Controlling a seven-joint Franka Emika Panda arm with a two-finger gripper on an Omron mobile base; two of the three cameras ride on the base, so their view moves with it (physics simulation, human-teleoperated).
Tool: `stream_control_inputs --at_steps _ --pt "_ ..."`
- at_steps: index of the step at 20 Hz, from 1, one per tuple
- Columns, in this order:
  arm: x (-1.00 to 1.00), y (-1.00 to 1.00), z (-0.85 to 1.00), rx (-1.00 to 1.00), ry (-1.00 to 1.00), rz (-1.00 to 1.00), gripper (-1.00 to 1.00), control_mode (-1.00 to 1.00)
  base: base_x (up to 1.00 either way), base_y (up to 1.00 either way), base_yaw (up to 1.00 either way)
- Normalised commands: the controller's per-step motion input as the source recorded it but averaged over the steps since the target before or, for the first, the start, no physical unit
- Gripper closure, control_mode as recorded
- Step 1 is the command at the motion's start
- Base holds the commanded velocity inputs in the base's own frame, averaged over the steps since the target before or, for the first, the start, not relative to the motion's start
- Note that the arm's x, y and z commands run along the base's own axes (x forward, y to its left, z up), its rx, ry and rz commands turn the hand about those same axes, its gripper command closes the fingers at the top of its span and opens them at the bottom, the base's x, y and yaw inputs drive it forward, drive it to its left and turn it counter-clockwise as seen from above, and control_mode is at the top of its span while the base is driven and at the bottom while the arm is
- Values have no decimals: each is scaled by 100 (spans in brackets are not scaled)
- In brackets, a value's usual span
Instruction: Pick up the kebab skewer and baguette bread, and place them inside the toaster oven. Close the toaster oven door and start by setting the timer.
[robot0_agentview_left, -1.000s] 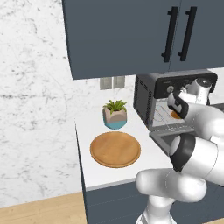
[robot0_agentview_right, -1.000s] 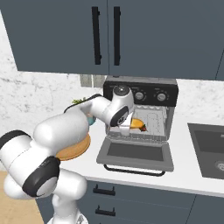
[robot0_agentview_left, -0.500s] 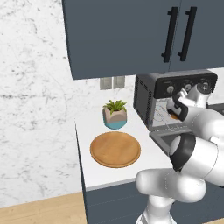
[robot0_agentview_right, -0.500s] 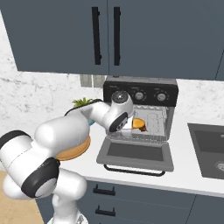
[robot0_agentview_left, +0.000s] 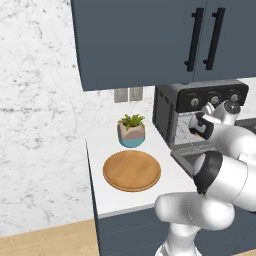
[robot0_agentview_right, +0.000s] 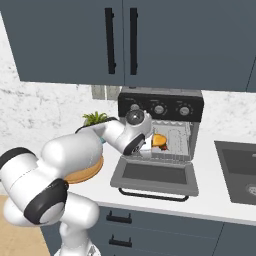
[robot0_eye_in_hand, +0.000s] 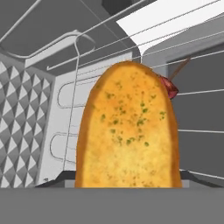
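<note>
**A:** What are the jaws doing?

**B:** They are pinching the stubby golden-yellow baguette bread, one dark tip against each flank. The loaf sticks straight out ahead of them, inside the dark grey boxy toaster oven.

**A:** And the stick with the meat on it?

**B:** The thin kebab skewer with dark red chunks lies just past the far end of the loaf, mostly hidden behind it. One red chunk and a bit of brown stick show. Whether it touches the bread, I cannot tell.

**A:** What hems the jaws in?

**B:** The thin silver wire rack runs under and beyond the loaf. The oven's ribbed inner wall stands close on one side. Below and behind the jaws, the dark-framed glass toaster oven door lies folded down flat, and the arm reaches in over it. Its black bar handle hangs at the front edge. Above the jaws sit three silver-black knobs on the top panel.

**A:** Further out?

**B:** Behind the arm, on the white table, rests a round wooden plate. Beyond it is a small green plant in a blue and tan pot, near the oven's side. A pale wall outlet is above the plant. Tall blue-grey cabinet doors hang overhead. A dark sink is set in the table well off on the oven's other side.
</note>
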Motion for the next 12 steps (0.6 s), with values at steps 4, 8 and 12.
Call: stream_control_inputs --at_steps 4,8,12 --pt "8 0 0 0 4 0 -100 -100 0 0 0" --pt "0 0 0 0 0 0 -100 -100 0 0 0" --pt "-8 0 0 0 0 0 -100 -100 0 0 0"
